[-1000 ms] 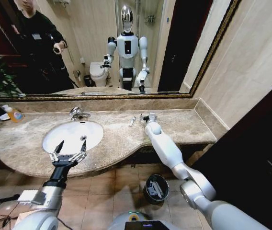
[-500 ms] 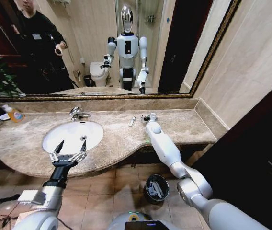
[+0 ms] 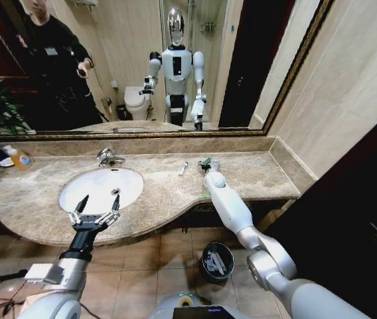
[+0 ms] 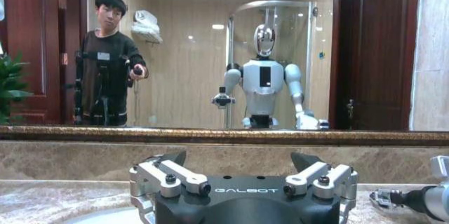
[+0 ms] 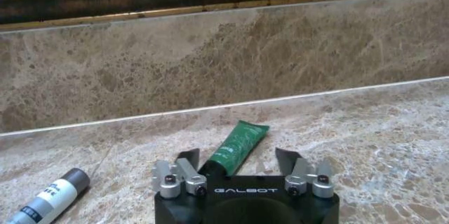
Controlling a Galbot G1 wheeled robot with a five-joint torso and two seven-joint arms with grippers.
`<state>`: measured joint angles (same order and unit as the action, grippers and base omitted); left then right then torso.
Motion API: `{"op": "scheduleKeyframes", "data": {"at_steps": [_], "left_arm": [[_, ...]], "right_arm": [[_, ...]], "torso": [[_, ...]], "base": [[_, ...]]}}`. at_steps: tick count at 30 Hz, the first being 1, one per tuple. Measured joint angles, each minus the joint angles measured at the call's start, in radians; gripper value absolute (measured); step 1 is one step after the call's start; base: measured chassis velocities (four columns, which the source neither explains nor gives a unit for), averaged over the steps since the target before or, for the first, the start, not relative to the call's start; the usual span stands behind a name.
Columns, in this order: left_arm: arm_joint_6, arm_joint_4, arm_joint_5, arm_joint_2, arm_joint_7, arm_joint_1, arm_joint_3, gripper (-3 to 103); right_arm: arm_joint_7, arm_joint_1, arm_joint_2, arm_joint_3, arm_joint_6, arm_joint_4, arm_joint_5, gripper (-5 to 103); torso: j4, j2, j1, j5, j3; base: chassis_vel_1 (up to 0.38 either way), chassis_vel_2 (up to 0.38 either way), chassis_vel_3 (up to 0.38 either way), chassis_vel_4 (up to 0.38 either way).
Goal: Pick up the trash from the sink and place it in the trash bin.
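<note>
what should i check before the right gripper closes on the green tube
1. Right gripper open: ok, both fingers spread.
2. Green tube between the fingers: ok, its near end lies in the gap.
3. Tube flat on the vanity top: ok.
4. White tube out of the grasp: ok, it lies off to one side.
5. Bin ready: ok, on the floor under the counter edge, already holding pieces.
6. Left gripper out of the way: ok, open at the sink front edge.
</note>
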<state>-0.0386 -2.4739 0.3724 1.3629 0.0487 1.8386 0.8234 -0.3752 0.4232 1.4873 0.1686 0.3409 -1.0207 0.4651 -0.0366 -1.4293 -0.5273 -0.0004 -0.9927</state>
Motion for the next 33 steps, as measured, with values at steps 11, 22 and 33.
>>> {"op": "scheduleKeyframes", "data": {"at_steps": [11, 22, 33], "left_arm": [[0.0, 0.0, 0.0, 0.0, 0.0, 0.0, 0.0, 100], [0.0, 0.0, 0.0, 0.0, 0.0, 0.0, 0.0, 100], [0.0, 0.0, 0.0, 0.0, 0.0, 0.0, 0.0, 100]], "right_arm": [[0.006, 0.032, -0.001, 0.0, -0.009, -0.024, -0.036, 40], [0.007, 0.092, -0.043, -0.019, 0.015, -0.153, -0.037, 21], [-0.019, 0.198, -0.183, -0.043, 0.028, -0.416, 0.01, 21]], "torso": [[-0.0001, 0.0, 0.0, 0.0004, 0.0], [-0.0005, 0.0, 0.0, 0.001, -0.001], [-0.0003, 0.0, 0.0, 0.0005, 0.0]], "base": [[0.0, 0.0, 0.0, 0.0], [0.0, 0.0, 0.0, 0.0], [0.0, 0.0, 0.0, 0.0]]}}
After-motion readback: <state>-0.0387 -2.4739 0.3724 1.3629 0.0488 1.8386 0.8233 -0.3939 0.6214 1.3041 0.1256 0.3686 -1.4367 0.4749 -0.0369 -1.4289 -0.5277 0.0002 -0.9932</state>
